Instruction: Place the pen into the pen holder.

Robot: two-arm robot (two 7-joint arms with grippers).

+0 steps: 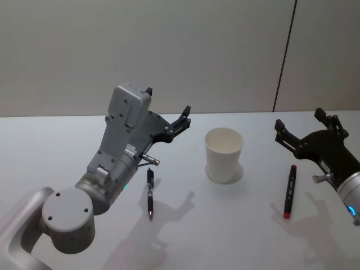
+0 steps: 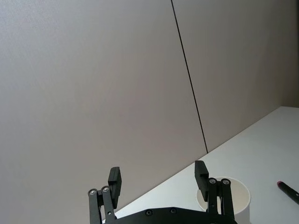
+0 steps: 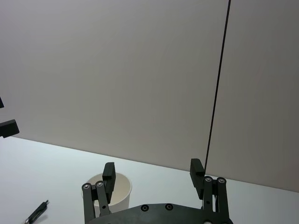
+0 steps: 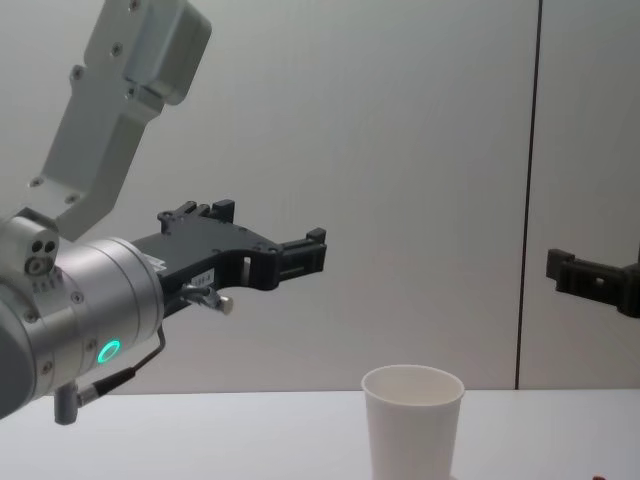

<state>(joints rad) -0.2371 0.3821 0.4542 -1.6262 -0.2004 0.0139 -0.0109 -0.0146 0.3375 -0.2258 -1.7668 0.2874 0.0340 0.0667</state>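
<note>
Left pincer (image 1: 167,102), right pincer (image 1: 299,119) spread; pen (image 1: 150,194) lies fore-aft (beside pen holder (image 1: 224,154)).

Lighting's pretty soft and even here, bright enough all round with nothing blown out. The white counter (image 1: 67,146) picks up fuzzy-edged grey shadows. The one from the left pincer (image 1: 167,100) and its arm falls toward the near edge, same deal for the right pincer (image 1: 299,118), so the light looks overhead and toward the far side. The cup (image 1: 223,154) throws just a faint smudge at its base. No glare on the wall (image 1: 169,50). A little teal lamp (image 4: 108,351) glows on the left arm.
</note>
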